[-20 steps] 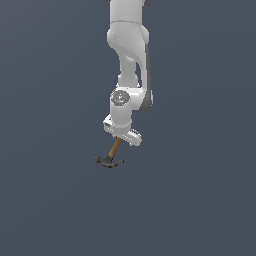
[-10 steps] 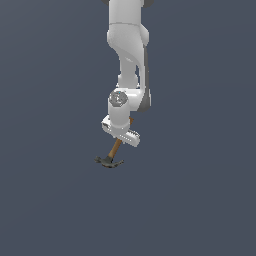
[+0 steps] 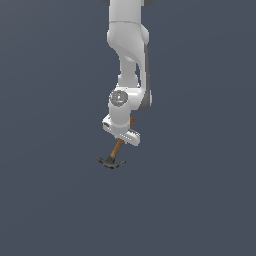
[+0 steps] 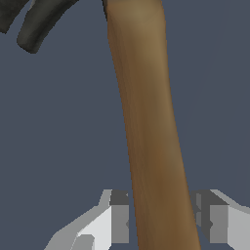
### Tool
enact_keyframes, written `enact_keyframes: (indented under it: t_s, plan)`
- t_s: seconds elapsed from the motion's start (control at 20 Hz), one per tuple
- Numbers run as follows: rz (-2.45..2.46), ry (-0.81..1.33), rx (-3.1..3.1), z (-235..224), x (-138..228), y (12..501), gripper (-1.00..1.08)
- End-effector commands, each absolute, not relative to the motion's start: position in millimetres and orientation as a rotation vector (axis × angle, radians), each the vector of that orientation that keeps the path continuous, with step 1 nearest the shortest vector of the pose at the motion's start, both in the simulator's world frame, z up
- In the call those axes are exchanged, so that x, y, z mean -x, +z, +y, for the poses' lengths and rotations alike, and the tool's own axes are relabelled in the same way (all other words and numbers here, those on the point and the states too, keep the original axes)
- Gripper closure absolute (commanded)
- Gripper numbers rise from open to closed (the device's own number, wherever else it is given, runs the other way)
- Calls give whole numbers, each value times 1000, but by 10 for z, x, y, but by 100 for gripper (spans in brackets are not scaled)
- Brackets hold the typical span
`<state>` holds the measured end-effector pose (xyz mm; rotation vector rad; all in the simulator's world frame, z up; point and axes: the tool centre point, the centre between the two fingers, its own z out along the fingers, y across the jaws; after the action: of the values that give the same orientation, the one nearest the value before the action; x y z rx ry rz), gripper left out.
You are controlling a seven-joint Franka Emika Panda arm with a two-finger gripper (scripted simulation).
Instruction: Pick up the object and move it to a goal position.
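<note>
Hammer (image 4: 146, 127) hangs in air, brown handle running between two fingers (image 4: 119, 217). Gripper (image 3: 121, 135) over it, claw closed, no gaps each side of handle. Good squeeze: stay centred on handle, press evenly, then move slow and straight.

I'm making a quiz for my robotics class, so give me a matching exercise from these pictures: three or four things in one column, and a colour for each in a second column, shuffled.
Things:
1. hammer handle
2. hammer head
3. robot arm
4. background surface

Colours:
A. white
B. flat slate blue-grey
C. brown
D. dark grey-green

Pairs: 1-C, 2-D, 3-A, 4-B
</note>
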<state>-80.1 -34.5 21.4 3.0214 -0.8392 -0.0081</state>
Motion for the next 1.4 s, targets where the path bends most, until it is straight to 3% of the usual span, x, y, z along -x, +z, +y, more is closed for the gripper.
enact_keyframes:
  t_s: [0.0, 0.5, 1.35]
  plan:
    - [-837, -2, -3023, -297, 787, 290, 108]
    - [-835, -2, -3025, 96, 796, 886, 108]
    - [-826, 1, -3025, 1202, 806, 2600, 108]
